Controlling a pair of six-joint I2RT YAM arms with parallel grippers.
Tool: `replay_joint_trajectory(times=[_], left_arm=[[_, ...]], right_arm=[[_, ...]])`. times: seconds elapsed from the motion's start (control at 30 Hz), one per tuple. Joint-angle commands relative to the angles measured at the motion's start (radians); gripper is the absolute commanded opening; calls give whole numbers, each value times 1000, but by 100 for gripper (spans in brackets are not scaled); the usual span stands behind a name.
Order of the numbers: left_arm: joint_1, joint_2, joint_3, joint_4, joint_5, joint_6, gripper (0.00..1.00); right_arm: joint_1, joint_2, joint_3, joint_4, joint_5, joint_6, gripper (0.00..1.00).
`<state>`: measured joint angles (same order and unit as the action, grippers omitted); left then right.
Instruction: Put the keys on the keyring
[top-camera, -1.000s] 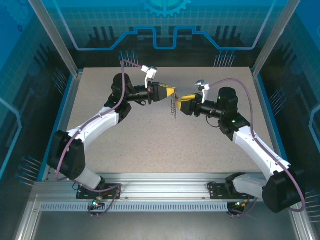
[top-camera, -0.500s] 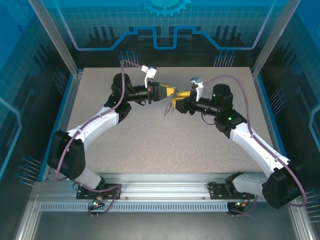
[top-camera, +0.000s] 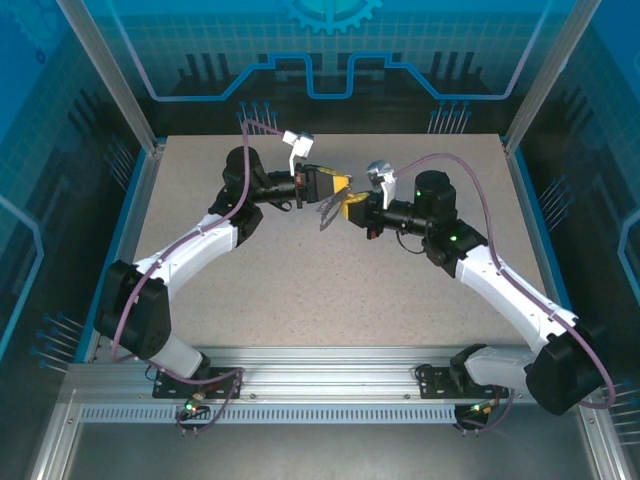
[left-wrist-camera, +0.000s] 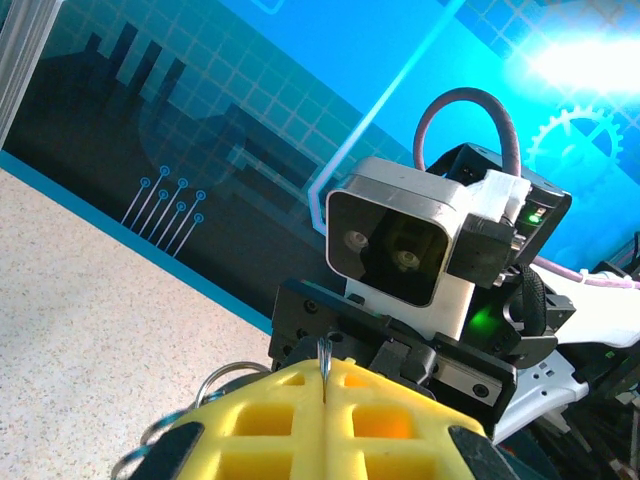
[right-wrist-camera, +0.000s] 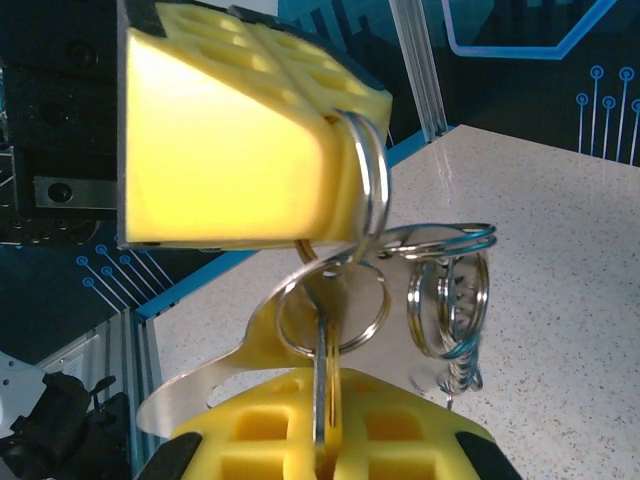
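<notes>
Item one, nearest me in the overhead view: the aluminium mounting rail (top-camera: 330, 385), with both arm bases bolted to it. Item two: the left arm (top-camera: 190, 255) and the right arm (top-camera: 500, 285), each stretched out over the speckled table (top-camera: 300, 300) and bent inward so that their ends almost meet above its far half. Item three: the right gripper (top-camera: 351, 207), the slightly nearer of the two, clenched. Its yellow fingers are closed on a thin metal edge that rises into a round ring, and I cannot tell which link of the chain that edge is. Item four: the left gripper (top-camera: 343, 186), just beside it, yellow fingers also clenched. From the right wrist camera I see one silvery ring pinched at its tips. From its own camera a thin sliver of metal stands in the seam between the pads. Item five: the keyring (top-camera: 327, 212), off the table and held in the air between the two grippers. Its string of silvery links hangs slantwise below them toward the left. In the right wrist view several loose rings (right-wrist-camera: 450, 290) bunch to the right of the gripped one. Item six: a flat silvery tab (right-wrist-camera: 200, 390) curving away left of the right fingers, identity unclear to me. Item seven, farthest: the blue patterned back wall (top-camera: 320, 60).
</notes>
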<state>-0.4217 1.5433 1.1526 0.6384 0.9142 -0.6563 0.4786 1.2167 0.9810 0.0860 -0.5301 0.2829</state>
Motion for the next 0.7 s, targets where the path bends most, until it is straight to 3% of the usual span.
replay_joint_trajectory(times=[0.0,0.3,0.67], left_arm=[[-2,-29,-5,63,-1,-11,0],[-2,-34,-17,70,-12,-11,0],[-3,-60,-60,106,-47,-27,0]], right_arm=[[32,-13,-7,-1,-7,-8,0],[102,51,48,16,-16,-2,0],[69,8,-6,32,61,13,0]])
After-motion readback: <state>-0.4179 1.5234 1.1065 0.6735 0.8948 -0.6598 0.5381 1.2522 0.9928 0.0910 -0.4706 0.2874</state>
